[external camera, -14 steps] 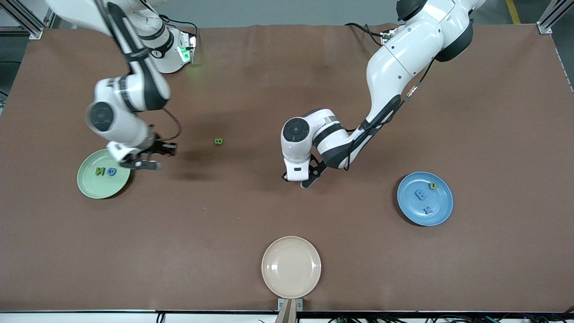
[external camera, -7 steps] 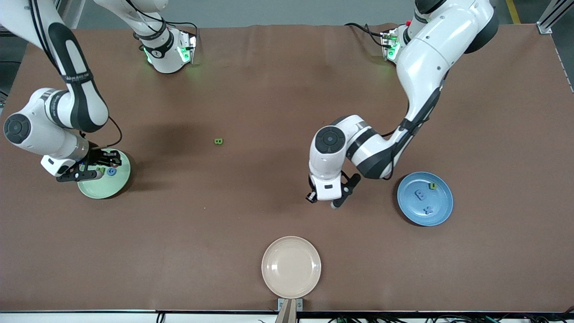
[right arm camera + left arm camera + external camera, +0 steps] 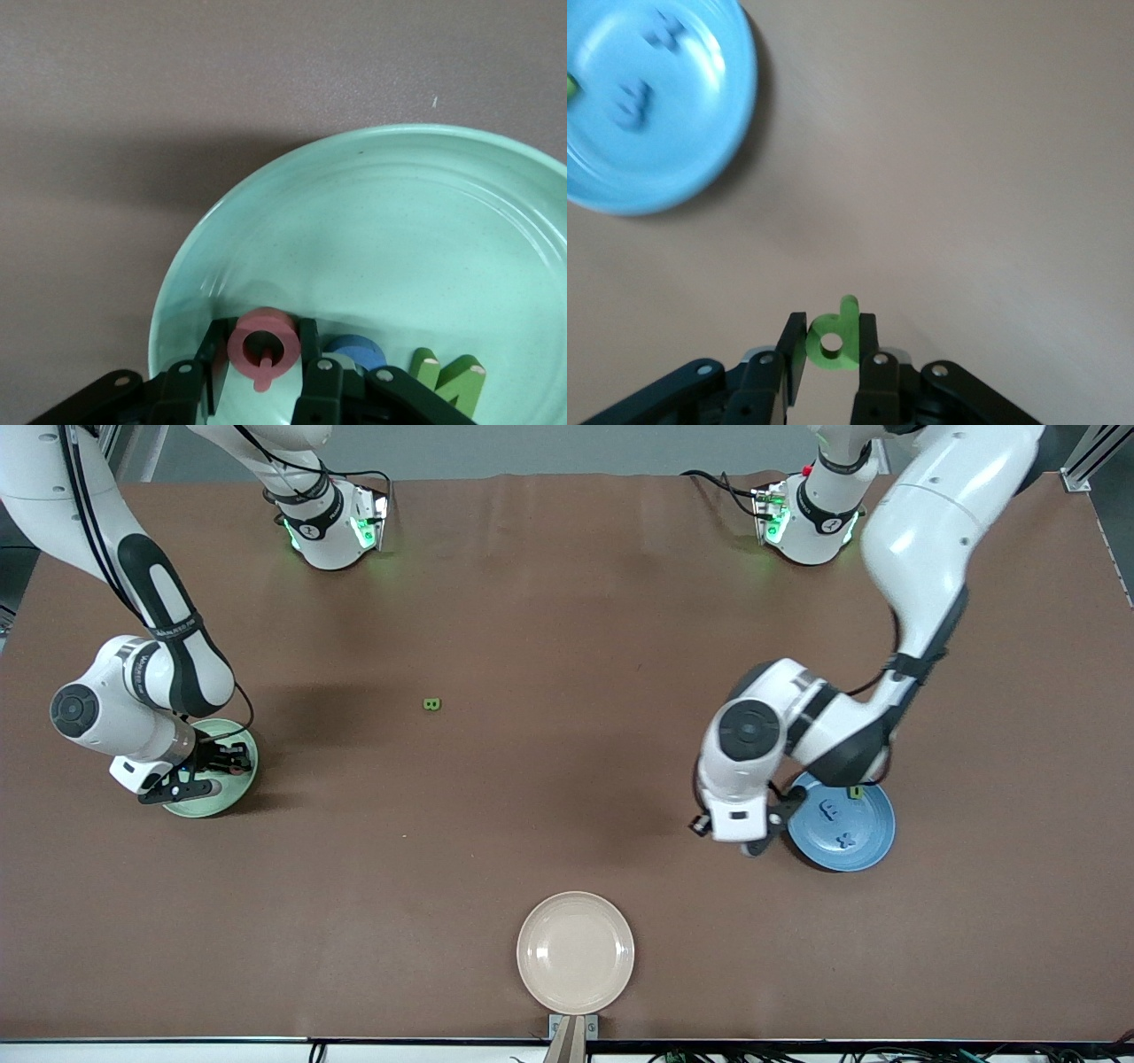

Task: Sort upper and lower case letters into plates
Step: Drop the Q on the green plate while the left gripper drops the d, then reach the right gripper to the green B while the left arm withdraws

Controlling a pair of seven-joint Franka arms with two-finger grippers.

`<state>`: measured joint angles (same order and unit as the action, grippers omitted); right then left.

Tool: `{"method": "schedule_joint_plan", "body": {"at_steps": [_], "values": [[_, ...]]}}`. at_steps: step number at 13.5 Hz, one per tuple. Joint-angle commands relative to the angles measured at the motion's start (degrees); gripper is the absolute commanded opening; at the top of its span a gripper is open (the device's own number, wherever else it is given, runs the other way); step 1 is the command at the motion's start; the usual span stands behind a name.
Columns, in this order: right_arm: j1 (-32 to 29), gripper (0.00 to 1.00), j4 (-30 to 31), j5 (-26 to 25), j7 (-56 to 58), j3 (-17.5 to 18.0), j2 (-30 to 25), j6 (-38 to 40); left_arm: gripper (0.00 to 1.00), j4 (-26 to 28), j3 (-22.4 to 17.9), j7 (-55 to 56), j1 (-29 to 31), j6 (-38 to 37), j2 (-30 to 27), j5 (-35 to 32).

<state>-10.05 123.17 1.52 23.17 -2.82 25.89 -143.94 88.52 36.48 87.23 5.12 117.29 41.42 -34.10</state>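
While both my arms hang over the brown table, the cream plate lies nearest the front camera, bare. Farther in, at my left arm's end, sits the blue plate with two blue letters and a small green letter on it; my left wrist view shows the same plate off to one side. My left gripper is over the bare table just beside that plate's rim, clenched on a green lowercase letter that stands pinched between the pads. At my right arm's end lies the pale green plate, mostly under my wrist. My right gripper is over that plate, grasping a red letter between its fingers, just above the dish; a blue letter and a green letter lie in the plate beside it. Farthest in, well apart from both plates near the table's middle, one green letter B lies alone
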Motion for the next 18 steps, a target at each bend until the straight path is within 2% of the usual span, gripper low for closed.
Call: {"method": "schedule_joint_plan", "body": {"at_steps": [1,2,3,6,8,10,11,13,14,16,18], "values": [[-1.38,0.49,-0.47,-0.82,0.73,1.15,-0.31,0.77,0.0,7.26,1.93,-6.95,7.59,0.39,-2.57,-0.88],[-1.2,0.92,-0.47,-0.82,0.56,1.15,-0.83,1.03,0.0,8.5,1.93,-9.42,9.88,1.09,-2.39,-0.97],[-1.02,1.0,-0.56,-0.82,0.38,1.15,-2.67,2.95,0.0,9.99,1.84,-11.01,11.47,2.58,-2.04,-0.97],[1.17,0.99,-1.0,-0.73,-2.58,1.42,-11.18,15.14,0.0,14.03,1.84,-11.38,15.96,4.08,-1.78,-6.75],[4.76,0.99,-0.57,-0.73,-9.51,1.59,-15.41,20.43,0.03,15.18,1.76,-11.38,16.67,4.35,-1.78,-6.77],[9.06,1.0,1.36,-0.64,-12.61,1.59,-18.49,22.39,0.08,15.8,1.76,-11.38,17.64,4.44,-1.69,-7.29],[11.7,1.0,3.11,-0.38,-13.76,1.59,-19.81,21.96,0.2,15.98,1.76,-11.46,17.81,4.44,-1.34,-7.47],[18.01,1.0,5.32,0.06,-20.67,1.68,-21.22,21.95,0.87,15.63,1.84,-10.77,17.9,4.44,-1.69,-7.3],[21.79,1.0,6.28,0.06,-25.5,1.68,-21.23,21.69,0.99,15.37,1.93,-10.68,17.99,4.44,-2.21,-7.03],[28.56,1.0,9.0,0.24,-33.77,1.68,-20.88,17.5,0.99,13.53,2.72,-11.28,17.99,4.35,-3.0,-6.77],[34.81,1.0,12.43,0.76,-41.15,1.77,-20.53,9.95,0.99,9.67,4.21,-13.29,17.99,3.39,-3.09,-6.42]]}}
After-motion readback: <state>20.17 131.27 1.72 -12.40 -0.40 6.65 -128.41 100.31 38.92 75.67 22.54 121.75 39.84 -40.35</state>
